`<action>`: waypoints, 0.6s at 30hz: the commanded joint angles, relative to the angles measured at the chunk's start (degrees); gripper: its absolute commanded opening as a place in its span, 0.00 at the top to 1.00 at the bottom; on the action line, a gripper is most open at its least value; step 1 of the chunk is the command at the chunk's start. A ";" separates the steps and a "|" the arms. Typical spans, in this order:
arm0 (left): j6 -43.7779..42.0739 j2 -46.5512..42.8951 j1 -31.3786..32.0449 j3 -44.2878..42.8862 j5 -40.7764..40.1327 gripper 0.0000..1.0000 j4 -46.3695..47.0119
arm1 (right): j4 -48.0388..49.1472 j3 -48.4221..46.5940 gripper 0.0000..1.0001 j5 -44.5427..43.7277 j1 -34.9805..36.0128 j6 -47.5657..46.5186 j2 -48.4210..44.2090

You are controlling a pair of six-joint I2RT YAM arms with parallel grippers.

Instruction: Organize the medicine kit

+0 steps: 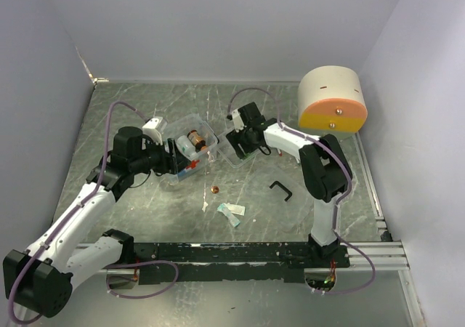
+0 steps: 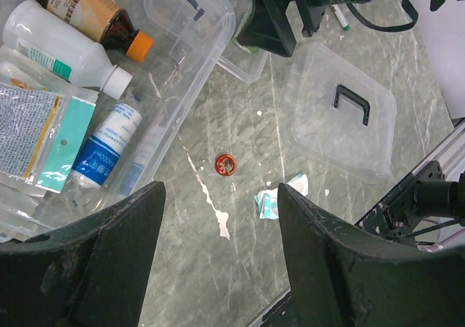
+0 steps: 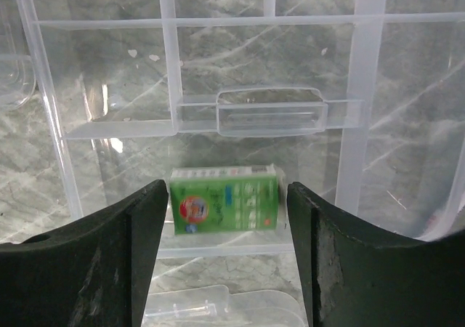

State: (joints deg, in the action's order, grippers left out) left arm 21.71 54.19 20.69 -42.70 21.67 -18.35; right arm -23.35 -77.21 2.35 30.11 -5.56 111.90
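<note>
A clear medicine box [image 2: 211, 43] holds a brown bottle [image 2: 87, 11], a white bottle [image 2: 58, 47], a small blue-label bottle [image 2: 102, 149] and flat packets [image 2: 36, 138]. It also shows in the top view [image 1: 195, 123]. My left gripper [image 2: 219, 218] is open and empty above the bare table beside the box. My right gripper [image 3: 227, 196] is open over a clear divided tray [image 3: 171, 73]. A green carton [image 3: 225, 207] lies in a tray compartment between the fingers, with a small gap on each side. In the top view the right gripper [image 1: 240, 142] hovers at the tray [image 1: 234, 158].
A small red cap [image 2: 225, 164] and teal-white packets [image 2: 280, 200] lie on the table, the packets also in the top view [image 1: 232, 212]. A clear lid with a black handle [image 2: 352, 103] lies right of them. A white-and-orange cylinder [image 1: 330, 102] stands at the back right.
</note>
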 commanded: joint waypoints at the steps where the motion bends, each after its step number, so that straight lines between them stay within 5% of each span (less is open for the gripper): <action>1: -0.01 0.31 0.08 -2.48 -0.14 0.27 0.90 | 0.36 -2.02 0.32 1.60 -0.16 -1.37 1.27; 8: -0.65 1.01 0.14 -3.23 -0.41 0.27 0.54 | -0.58 -3.99 0.29 1.34 -0.13 -0.50 3.06; 18: -1.72 1.25 0.08 -4.49 -0.93 0.27 0.10 | -0.96 -1.46 0.26 -2.56 0.16 9.10 -7.02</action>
State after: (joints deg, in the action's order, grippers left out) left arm 21.08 55.51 20.69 -44.93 21.58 -18.59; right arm -24.27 -79.66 2.39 30.11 -2.09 111.39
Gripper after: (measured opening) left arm 0.737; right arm 0.742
